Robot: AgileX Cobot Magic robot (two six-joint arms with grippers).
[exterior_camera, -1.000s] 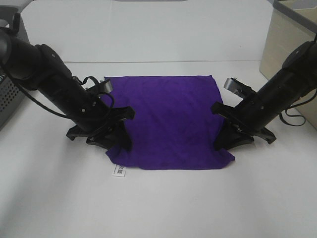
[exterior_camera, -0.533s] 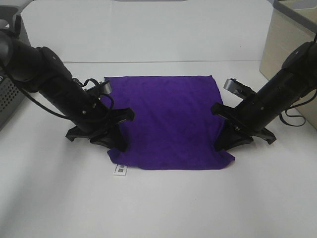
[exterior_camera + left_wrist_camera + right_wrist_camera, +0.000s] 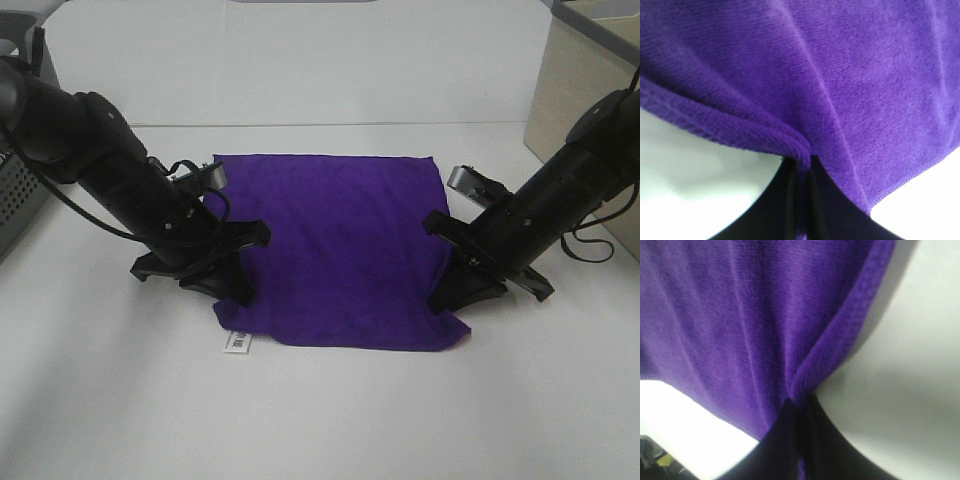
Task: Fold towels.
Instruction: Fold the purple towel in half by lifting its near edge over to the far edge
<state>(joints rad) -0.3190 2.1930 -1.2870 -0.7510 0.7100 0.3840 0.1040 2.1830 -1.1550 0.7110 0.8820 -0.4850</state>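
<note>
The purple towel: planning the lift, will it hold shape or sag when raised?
Likely floppy: the towel bunches into creases where the left gripper and right gripper pinch its edges. Expect sagging between them. Its plush pile probably resists slipping.

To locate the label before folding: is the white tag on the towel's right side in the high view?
No, the white tag sticks out at the near left corner of the towel, beside the left gripper.

The right tool (image 3: 801,416) pinches the hemmed edge of the purple towel (image 3: 725,315) over the white table (image 3: 905,390).
</note>
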